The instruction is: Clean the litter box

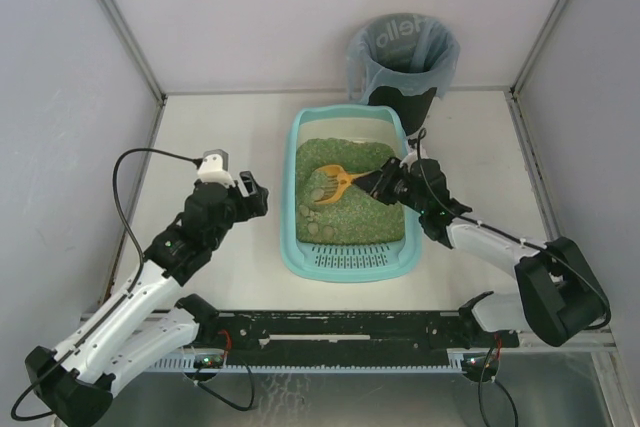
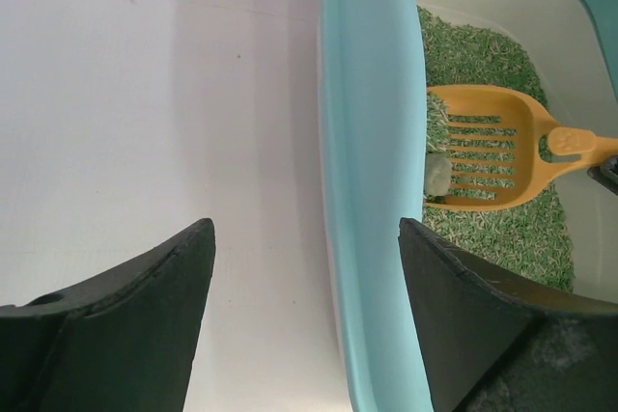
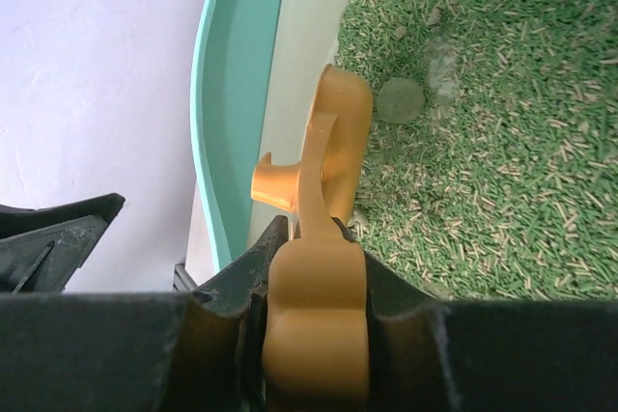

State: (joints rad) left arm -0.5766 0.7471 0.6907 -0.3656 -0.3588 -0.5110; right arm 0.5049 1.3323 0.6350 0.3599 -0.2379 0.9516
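Right tool pinching the scoop handle, blade in the litter; left tool spread, holding nothing.

Scoop is thin stiff plastic, light and probably slick. My grip is at the handle end, which looks right for levering. Blade lies on the green litter with one grey clump at its edge. Box sits mid-counter, grille end toward my bases. I'd judge it rigid, light but litter-loaded, so hold it by the rim. Left tool hovers just beside that rim, not touching. Count: one box, one scoop, one bin behind the box, two tools, about five clumps on the left side, too small to count surely.
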